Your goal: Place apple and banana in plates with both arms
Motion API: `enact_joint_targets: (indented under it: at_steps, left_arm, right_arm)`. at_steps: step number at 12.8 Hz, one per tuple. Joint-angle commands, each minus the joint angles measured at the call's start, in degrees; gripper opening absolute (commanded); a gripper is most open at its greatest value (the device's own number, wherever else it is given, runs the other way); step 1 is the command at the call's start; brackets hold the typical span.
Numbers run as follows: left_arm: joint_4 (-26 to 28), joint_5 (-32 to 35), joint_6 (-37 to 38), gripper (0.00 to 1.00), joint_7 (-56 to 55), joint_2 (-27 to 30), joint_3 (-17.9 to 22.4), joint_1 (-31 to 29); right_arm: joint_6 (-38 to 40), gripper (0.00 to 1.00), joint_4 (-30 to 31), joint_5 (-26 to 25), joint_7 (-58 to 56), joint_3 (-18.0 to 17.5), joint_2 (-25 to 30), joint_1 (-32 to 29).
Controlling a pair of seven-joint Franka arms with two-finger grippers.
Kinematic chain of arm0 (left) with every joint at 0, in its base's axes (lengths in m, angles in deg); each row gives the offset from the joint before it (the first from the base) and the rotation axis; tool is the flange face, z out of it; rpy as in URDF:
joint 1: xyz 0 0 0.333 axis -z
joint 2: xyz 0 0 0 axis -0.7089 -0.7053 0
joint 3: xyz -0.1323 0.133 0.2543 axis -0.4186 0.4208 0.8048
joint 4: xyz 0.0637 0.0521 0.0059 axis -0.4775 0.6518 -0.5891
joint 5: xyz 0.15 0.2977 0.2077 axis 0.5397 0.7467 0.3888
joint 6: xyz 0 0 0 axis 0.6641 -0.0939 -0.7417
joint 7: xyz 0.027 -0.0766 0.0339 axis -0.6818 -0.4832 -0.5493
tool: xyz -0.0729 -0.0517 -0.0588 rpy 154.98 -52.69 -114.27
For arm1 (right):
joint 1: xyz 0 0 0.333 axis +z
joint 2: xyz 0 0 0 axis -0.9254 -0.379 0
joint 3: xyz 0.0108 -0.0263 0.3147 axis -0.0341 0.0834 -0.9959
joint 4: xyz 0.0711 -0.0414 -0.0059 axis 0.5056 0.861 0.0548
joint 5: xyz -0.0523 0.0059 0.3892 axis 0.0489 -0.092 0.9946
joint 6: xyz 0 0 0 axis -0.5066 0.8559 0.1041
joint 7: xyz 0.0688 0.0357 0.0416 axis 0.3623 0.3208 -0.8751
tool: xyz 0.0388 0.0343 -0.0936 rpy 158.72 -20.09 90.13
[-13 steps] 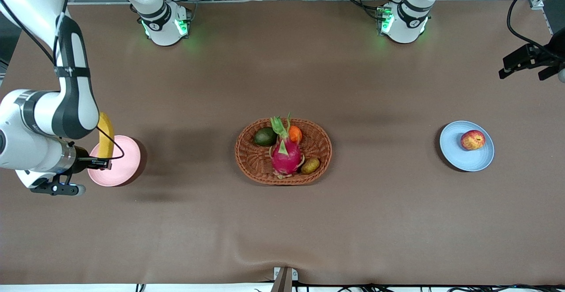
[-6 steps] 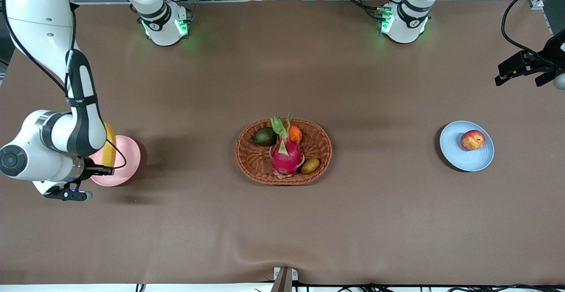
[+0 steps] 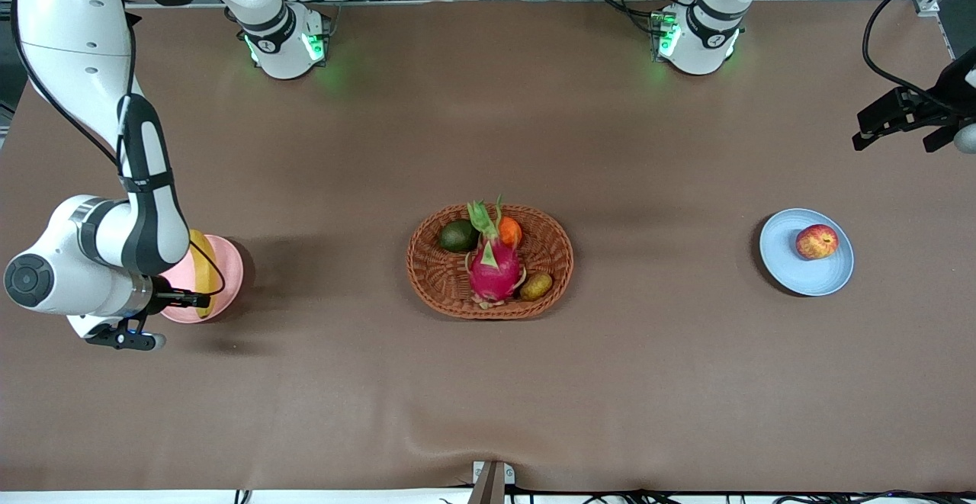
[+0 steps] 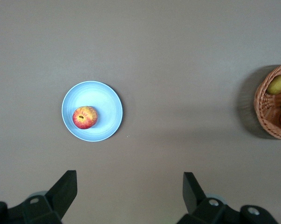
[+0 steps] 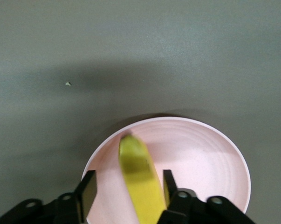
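Lower now than a second ago: right gripper point(image 3: 200, 300) has come down with the banana point(image 3: 203, 271) onto the pink plate point(image 3: 229, 268) at the right arm's end of the bench point(image 3: 488, 382); earlier the banana hung higher, its top end past the plate's rim toward the robot bases. Right wrist view shows the banana point(image 5: 141, 179) between the jaws, one fingertip point(image 5: 87, 189) on each side and a gap showing on both sides, so the jaws look parted, likely letting go. Banana's long axis runs roughly from the robot bases toward the front camera, slightly slanted, free end pointing toward the bases. Whether it fully rests on the plate I cannot tell.

Basket point(image 3: 488, 260) sits mid-bench, with the other fruit in it.

Toward the left arm's end, the apple point(image 3: 817, 242) lies in the blue plate point(image 3: 793, 271), off centre. Left gripper point(image 3: 911, 119) waits up over the bench edge, well apart from that plate, jaws wide and empty, as the left wrist view point(image 4: 128, 196) confirms.

Progress, as I judge it: apple done; banana nearly done, only release and retreat left.
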Motion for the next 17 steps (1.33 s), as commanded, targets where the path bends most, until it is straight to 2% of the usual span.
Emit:
enact_joint_targets:
  at_steps: [1, 3, 6, 9, 11, 14, 17]
  left_arm:
    - [-1.3, -0.5, 0.5, 1.0, -3.2, -0.4, -0.2, 0.1]
    - [-1.2, -0.3, 0.6, 1.0, -3.1, -0.4, -0.1, 0.0]
    - [-1.2, -0.3, 0.6, 1.0, -3.1, -0.5, 0.1, 0.0]
    - [-1.6, -0.3, 0.6, 1.0, -2.0, -0.6, -0.1, -0.3]
    - [-1.7, -0.5, 0.7, 1.0, -2.0, -0.7, -0.2, -0.2]
    - [-1.6, -0.4, 1.1, 1.0, -2.0, -0.8, -0.2, -0.3]
    - [-1.6, -0.4, 1.3, 1.0, -2.0, -0.8, -0.1, -0.3]
  right_arm:
    - [2.3, 1.0, -0.4, 0.7, -0.9, -0.7, 2.1, -0.4]
    - [4.7, 1.0, -0.6, 0.8, -1.2, -0.8, 6.5, 0.1]
    - [13.2, 1.0, -0.6, -0.1, -1.7, -0.6, 16.3, 1.6]
    - [22.4, 1.0, -0.3, -3.1, -1.6, -0.3, 24.7, 0.9]
    - [25.6, 1.0, -0.1, -9.0, -1.7, -0.5, 29.2, 1.1]
    - [27.7, 1.0, 0.0, -10.0, -5.4, -0.4, 31.9, -1.0]
    - [31.2, 1.0, -0.5, -6.1, -5.8, -0.4, 32.2, -5.9]
